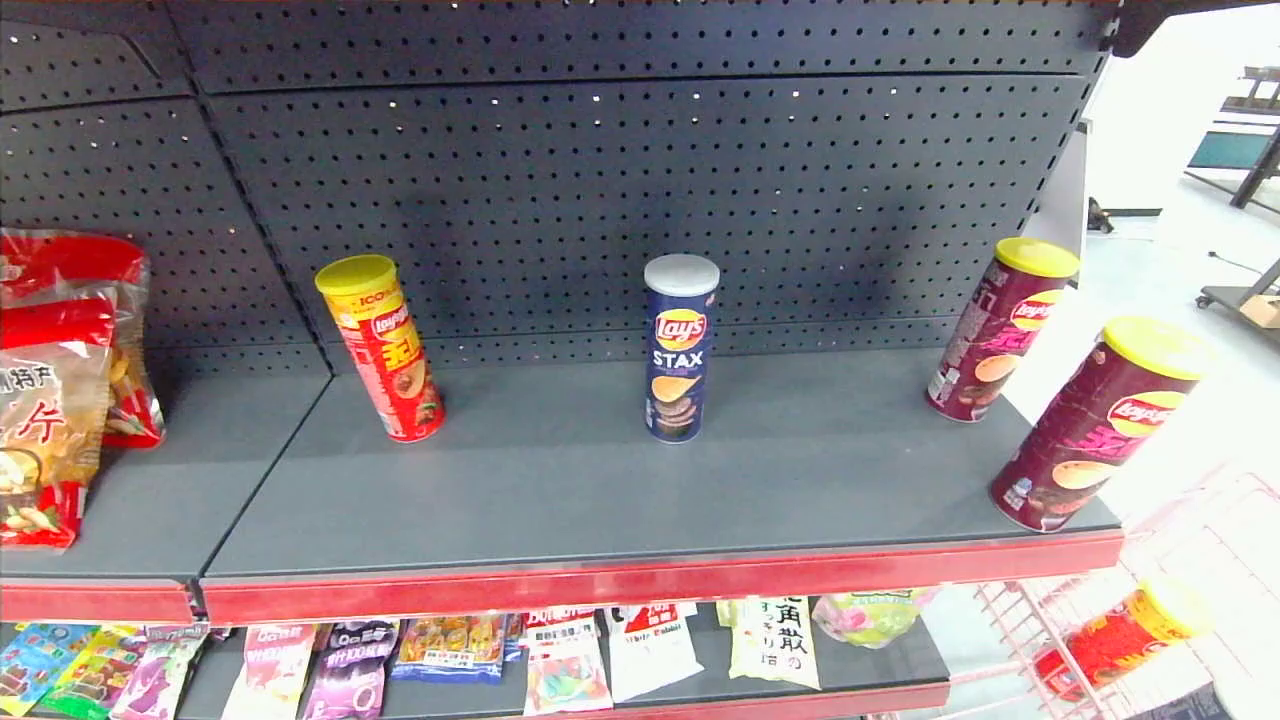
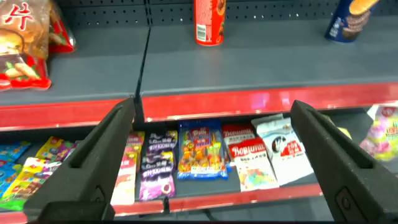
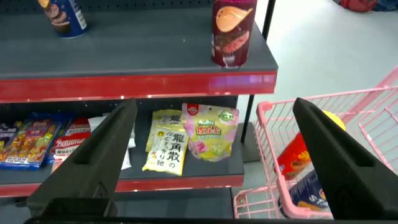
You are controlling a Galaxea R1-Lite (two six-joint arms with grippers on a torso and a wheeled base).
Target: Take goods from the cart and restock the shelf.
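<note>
On the grey shelf board (image 1: 560, 480) stand a red chip can (image 1: 381, 347) with a yellow lid, a blue can (image 1: 679, 346) with a grey lid, and two maroon cans (image 1: 999, 329) (image 1: 1096, 424) at the right end. To the lower right is the pink wire cart (image 1: 1210, 545), holding a red can with a yellow lid (image 1: 1115, 634). My left gripper (image 2: 211, 109) is open and empty, facing the shelf's red front edge below the red can (image 2: 208, 22). Also open and empty, my right gripper (image 3: 214, 106) hangs near the cart (image 3: 267, 124), which holds the red can (image 3: 297, 155) and a blue can (image 3: 311, 194).
Snack bags (image 1: 60, 390) fill the neighbouring shelf section on the left. Several flat packets (image 1: 560, 660) lie on the lower shelf. A dark pegboard back wall (image 1: 620, 180) rises behind the cans. Wide gaps separate the cans on the board.
</note>
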